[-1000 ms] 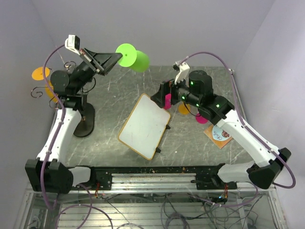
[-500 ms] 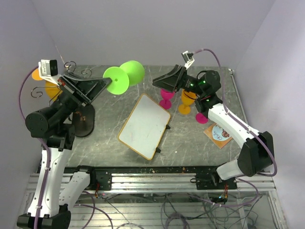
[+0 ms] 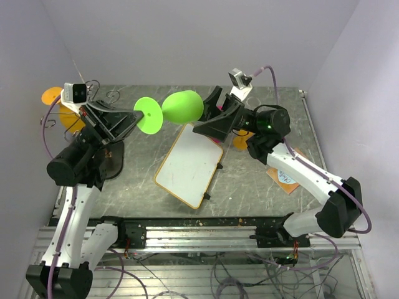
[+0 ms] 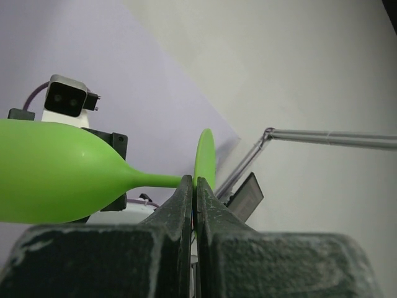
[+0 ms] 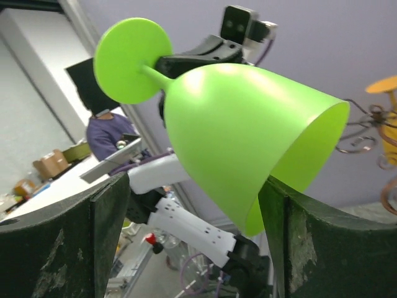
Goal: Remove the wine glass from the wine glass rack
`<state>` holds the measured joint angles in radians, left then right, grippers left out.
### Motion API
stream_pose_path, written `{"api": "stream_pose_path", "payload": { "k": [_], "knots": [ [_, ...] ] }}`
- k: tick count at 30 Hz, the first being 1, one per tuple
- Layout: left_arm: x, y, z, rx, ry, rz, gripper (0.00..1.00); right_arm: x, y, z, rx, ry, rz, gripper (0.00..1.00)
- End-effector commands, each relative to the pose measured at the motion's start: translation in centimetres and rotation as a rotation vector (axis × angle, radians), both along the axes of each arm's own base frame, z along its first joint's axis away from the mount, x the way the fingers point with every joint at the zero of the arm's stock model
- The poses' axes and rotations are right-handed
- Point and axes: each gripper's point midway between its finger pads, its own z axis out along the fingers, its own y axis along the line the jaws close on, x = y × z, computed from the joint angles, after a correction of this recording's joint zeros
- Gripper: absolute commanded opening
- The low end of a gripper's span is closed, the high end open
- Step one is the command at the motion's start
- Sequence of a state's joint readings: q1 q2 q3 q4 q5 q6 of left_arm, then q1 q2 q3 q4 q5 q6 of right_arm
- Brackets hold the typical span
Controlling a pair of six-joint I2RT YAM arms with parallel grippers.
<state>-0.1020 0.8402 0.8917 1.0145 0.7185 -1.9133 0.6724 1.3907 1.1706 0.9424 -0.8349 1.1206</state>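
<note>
In the top view, the green wine glass is seen held sideways in the air at upper centre, apart from the wine glass rack at the left of the worktop. Its foot is clenched by the left pincer at the rim. Its bowl is flanked by the spread right pincer. A whiteboard is seen lower in the frame.

In the left wrist view, the left pincer is shown closed tight on the thin foot, with the wine glass bowl at the left.

In the right wrist view, the wine glass is framed between the parted fingers of the right pincer. A gap is seen at the left finger; contact at the right one cannot be told. The wine glass rack is glimpsed at the right edge.
</note>
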Motion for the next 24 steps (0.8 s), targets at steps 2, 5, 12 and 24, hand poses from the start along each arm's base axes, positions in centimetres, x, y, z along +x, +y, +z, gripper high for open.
{"api": "stream_pose_path", "payload": {
  "k": [2, 5, 12, 24],
  "knots": [
    [-5.0, 0.7, 1.8, -0.055, -0.171, -0.057, 0.07, -5.5, -2.3, 4.7, 0.184, -0.134, 0.074, 0.78],
    [-5.8, 1.2, 2.0, -0.095, -0.196, -0.091, 0.07, -7.6, -3.2, 5.3, 0.244, -0.195, 0.086, 0.76],
    [-8.4, 2.5, 2.5, -0.19, -0.286, -0.227, 0.07, -10.8, -4.9, 6.5, 0.337, -0.304, 0.119, 0.55],
    [-8.7, 1.7, 2.7, -0.125, -0.299, -0.143, 0.07, -13.5, -5.3, 8.9, 0.416, -0.41, 0.188, 0.15]
  ]
}}
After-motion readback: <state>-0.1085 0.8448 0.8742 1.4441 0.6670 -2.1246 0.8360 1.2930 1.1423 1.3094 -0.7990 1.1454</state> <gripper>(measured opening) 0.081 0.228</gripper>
